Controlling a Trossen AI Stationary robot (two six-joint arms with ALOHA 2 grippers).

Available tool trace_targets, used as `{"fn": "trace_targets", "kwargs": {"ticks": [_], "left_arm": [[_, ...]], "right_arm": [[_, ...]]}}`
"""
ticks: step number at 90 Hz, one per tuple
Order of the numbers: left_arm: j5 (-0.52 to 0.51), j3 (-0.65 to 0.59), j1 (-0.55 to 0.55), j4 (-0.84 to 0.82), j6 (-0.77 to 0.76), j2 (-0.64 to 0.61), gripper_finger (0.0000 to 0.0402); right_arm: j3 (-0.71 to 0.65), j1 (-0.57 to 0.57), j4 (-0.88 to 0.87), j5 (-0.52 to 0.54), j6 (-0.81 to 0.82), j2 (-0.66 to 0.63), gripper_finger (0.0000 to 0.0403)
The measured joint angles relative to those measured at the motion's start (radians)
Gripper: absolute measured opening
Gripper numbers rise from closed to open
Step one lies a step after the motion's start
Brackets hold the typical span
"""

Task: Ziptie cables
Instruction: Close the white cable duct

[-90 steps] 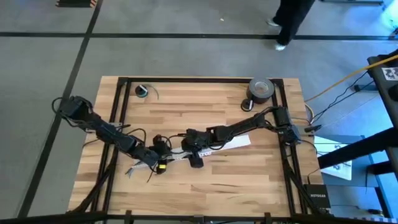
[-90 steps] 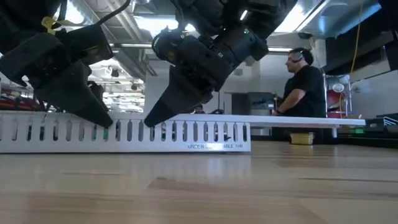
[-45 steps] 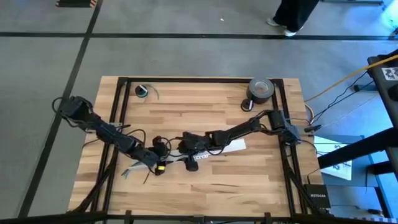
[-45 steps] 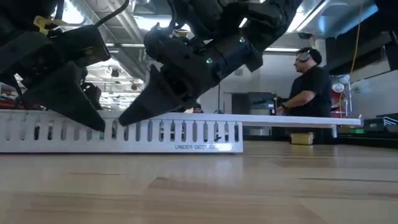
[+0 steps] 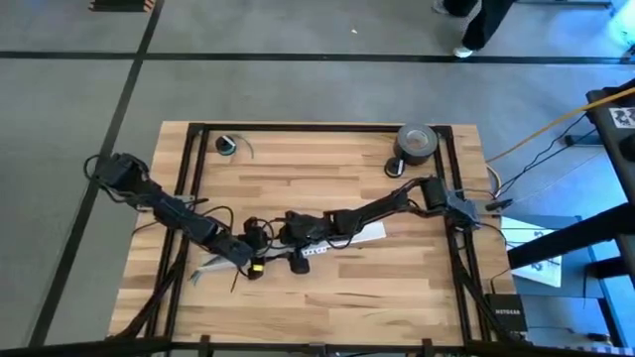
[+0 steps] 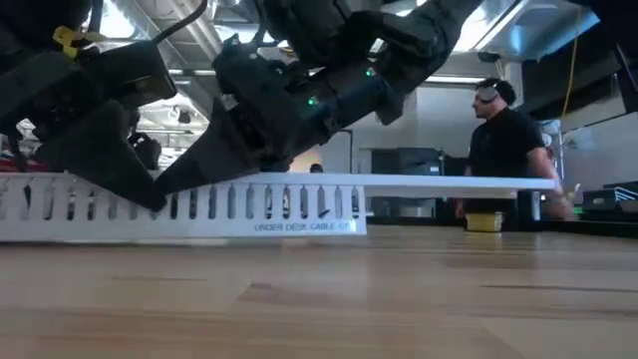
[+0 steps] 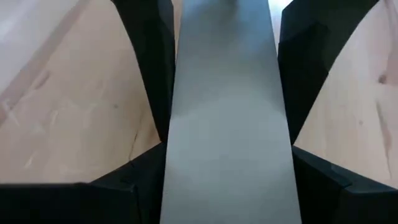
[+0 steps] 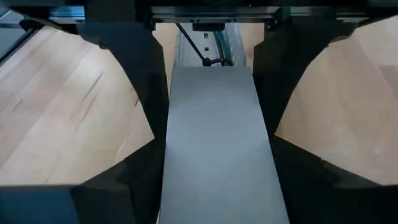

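Both grippers straddle the white slotted cable duct (image 6: 199,207) mid-table: left gripper (image 5: 243,260) and right gripper (image 5: 290,238) each clamp its cover strip. Cables (image 5: 210,266) lie just beside the left gripper. Black ziptie discernible, looped around the cables; task looks well along.

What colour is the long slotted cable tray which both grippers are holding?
White; the slotted cable tray shows best in the low view.

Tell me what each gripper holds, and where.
Both pinch the white slotted strip across its width, side by side: left gripper, then right gripper nearer its middle.
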Motion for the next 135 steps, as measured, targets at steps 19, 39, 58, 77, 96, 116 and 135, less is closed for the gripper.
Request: {"fn": "trace_targets", "kwargs": {"ticks": [19, 39, 58, 77, 96, 116, 135], "left_arm": [[-0.012, 0.0, 0.002, -0.001, -0.004, 0.001, 0.0235], [-0.011, 0.003, 0.004, 0.017, -0.081, 0.001, 0.0235], [0.006, 0.005, 0.053, 0.03, -0.068, -0.001, 0.0265], [0.077, 0.025, 0.114, 0.068, 0.025, -0.002, 0.0315], [0.09, 0.152, 0.097, -0.155, 0.096, -0.037, 0.032], [0.069, 0.233, 0.007, -0.465, -0.066, -0.108, 0.032], [-0.142, 0.157, -0.171, -0.517, -0.285, -0.127, 0.032]], "right_arm": [[0.003, -0.002, -0.058, 0.026, 0.002, -0.007, 0.0257], [0.004, -0.006, -0.163, 0.035, -0.006, -0.057, 0.0321], [0.001, -0.021, -0.348, 0.049, -0.041, -0.126, 0.035], [-0.001, -0.021, -0.454, 0.072, -0.088, -0.152, 0.0351], [-0.001, -0.022, -0.579, 0.073, -0.147, -0.195, 0.0351], [-0.002, -0.022, -0.596, 0.073, -0.156, -0.207, 0.0351], [-0.002, -0.021, -0.562, 0.076, -0.147, -0.207, 0.0351]]}}
